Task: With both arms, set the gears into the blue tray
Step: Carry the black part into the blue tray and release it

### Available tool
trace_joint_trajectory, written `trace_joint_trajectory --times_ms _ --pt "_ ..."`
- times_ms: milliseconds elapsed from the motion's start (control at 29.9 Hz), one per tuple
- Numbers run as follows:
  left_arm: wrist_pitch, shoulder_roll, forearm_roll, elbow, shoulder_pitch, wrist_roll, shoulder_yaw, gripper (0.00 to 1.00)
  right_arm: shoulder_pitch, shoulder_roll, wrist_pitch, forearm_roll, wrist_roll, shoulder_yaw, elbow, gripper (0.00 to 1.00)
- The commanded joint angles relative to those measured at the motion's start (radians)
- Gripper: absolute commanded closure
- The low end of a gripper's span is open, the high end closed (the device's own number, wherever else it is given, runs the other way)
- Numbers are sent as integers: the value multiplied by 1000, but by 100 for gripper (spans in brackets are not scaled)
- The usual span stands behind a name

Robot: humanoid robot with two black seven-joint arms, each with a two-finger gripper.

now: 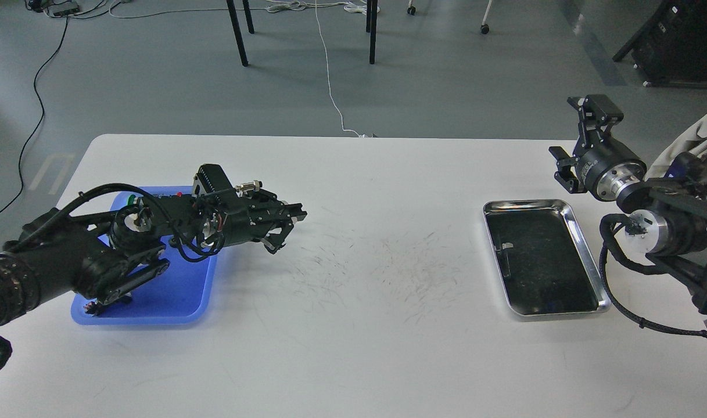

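The blue tray (173,296) lies at the table's left, largely covered by my left arm. At its front left corner sits a small dark toothed cluster that looks like gears (93,306), partly hidden by the arm. My left gripper (284,230) reaches past the tray's right rim, low over bare table, with its fingers nearly shut and nothing between them. My right gripper (575,136) hangs raised at the far right, behind the silver tray, its two fingers spread wide and empty.
A shiny silver metal tray (582,249) with a dark inside lies at the right. Small red (179,193) and green (132,200) parts sit at the blue tray's far edge. Scuffed table stretches between the trays. A white cable and chair legs are on the floor behind.
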Motion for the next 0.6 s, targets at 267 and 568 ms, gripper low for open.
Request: trace_joint_trajectory --times_ms 267,568 --pt "-30 417 -98 -236 78 0 -5 95 -8 6 2 -10 2 -6 -1 2" --pt "-52 497 -283 -310 182 0 -3 94 -21 6 5 -17 3 -13 -1 2"
